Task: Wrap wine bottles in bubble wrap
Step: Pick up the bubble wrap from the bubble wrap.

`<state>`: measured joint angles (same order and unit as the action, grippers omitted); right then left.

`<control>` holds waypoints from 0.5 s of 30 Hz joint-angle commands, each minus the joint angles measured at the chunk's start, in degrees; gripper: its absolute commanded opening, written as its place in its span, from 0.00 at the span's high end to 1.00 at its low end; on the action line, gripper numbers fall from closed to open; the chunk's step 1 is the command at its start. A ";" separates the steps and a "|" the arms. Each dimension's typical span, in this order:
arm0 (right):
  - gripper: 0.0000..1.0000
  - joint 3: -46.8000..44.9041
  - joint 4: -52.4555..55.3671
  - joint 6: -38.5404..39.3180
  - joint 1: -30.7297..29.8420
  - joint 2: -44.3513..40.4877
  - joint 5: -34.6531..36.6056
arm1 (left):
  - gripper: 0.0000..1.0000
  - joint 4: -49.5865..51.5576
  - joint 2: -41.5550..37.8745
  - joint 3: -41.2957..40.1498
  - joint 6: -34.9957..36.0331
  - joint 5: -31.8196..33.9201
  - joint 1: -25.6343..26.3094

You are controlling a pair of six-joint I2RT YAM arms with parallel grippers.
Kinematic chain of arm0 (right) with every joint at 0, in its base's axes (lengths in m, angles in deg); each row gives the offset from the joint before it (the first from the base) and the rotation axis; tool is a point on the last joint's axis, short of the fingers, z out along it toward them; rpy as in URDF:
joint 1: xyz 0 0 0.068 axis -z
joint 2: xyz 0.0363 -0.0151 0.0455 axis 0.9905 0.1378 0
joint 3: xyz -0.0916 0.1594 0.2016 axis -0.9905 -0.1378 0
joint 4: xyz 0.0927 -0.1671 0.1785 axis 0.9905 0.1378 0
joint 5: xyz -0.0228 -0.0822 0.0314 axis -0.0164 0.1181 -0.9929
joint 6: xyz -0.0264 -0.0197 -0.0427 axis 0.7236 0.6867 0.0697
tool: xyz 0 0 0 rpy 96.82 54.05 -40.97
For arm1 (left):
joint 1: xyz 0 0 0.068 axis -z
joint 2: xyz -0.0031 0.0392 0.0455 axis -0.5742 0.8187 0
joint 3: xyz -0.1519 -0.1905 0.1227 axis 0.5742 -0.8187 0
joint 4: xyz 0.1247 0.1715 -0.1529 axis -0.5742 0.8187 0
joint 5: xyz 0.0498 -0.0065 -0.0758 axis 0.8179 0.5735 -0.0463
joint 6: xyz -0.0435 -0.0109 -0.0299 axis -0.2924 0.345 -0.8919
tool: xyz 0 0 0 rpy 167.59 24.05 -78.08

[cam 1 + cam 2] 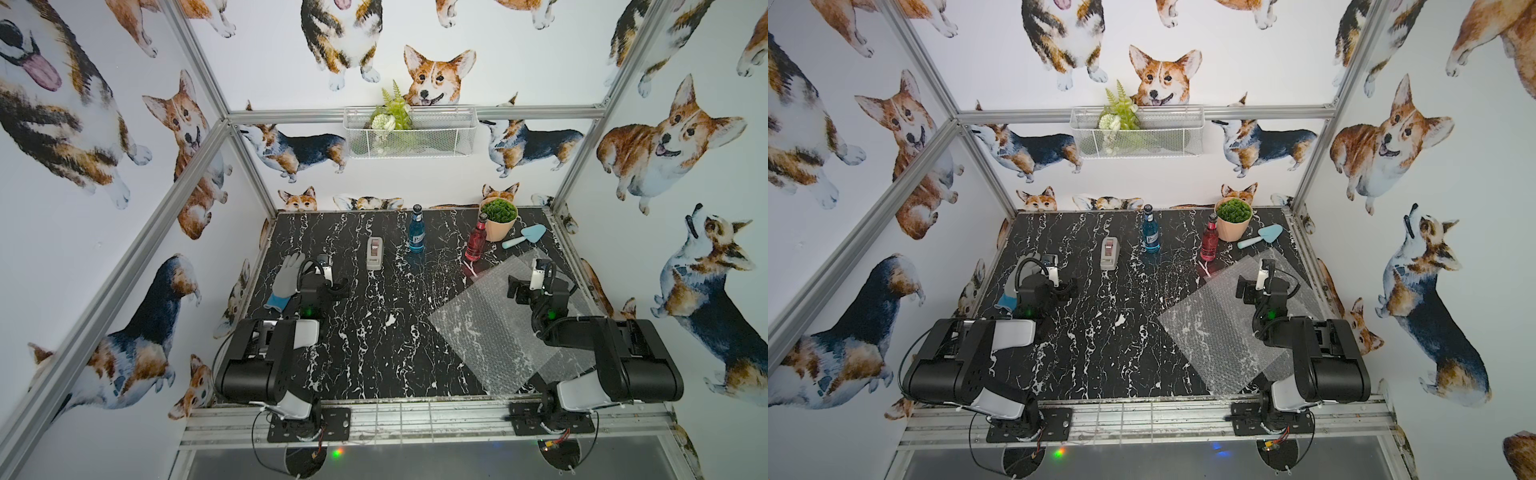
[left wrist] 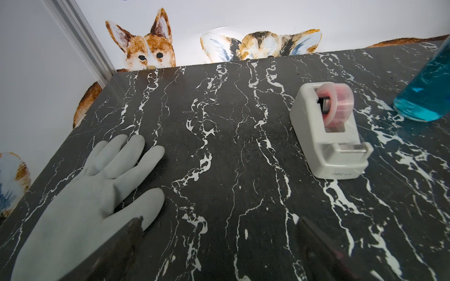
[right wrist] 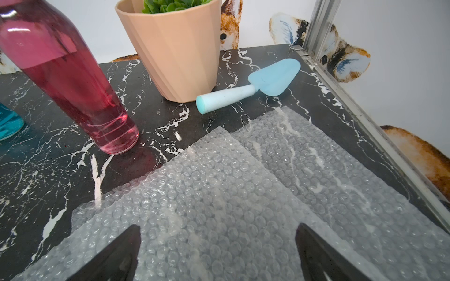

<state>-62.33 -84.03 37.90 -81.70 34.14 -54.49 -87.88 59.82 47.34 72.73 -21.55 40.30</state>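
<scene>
While your left gripper [image 2: 220, 219] and right gripper [image 3: 219, 226] are gaping wide and empty, you should be pinching a corner of the bubble wrap [image 1: 494, 328] by the right edge of the tabletop [image 1: 374, 311], avoiding the blue bottle [image 1: 416, 232] and red bottle [image 1: 476, 241] near its far edge.

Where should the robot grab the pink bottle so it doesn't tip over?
Probably around the pink bottle at its straight lower body, jaws on either side, coming in level from the robot's own side. It stands upright, its neck narrows toward the top, and the plant pot stands close beyond it. The open right gripper is nearest.
</scene>
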 commanded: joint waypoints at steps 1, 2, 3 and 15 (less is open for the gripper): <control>0.00 0.18 -2.29 -0.59 -0.05 -0.16 -0.14 | 0.00 -0.89 -0.25 -0.01 0.86 -0.73 0.00; 0.00 0.18 -2.27 -0.67 -0.10 -0.16 -0.10 | 0.00 -0.95 -0.25 -0.14 0.84 -0.72 -0.06; 0.00 0.18 -2.26 -0.62 -0.04 -0.17 -0.16 | 0.00 -0.94 -0.28 -0.08 0.86 -0.76 0.00; 0.00 2.32 8.23 -0.74 -0.03 -8.77 -0.02 | 0.00 7.91 -9.52 0.96 2.96 -0.21 2.26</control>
<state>-62.29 -82.52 37.82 -81.70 31.80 -54.52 -85.67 56.45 46.99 73.23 -22.06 40.78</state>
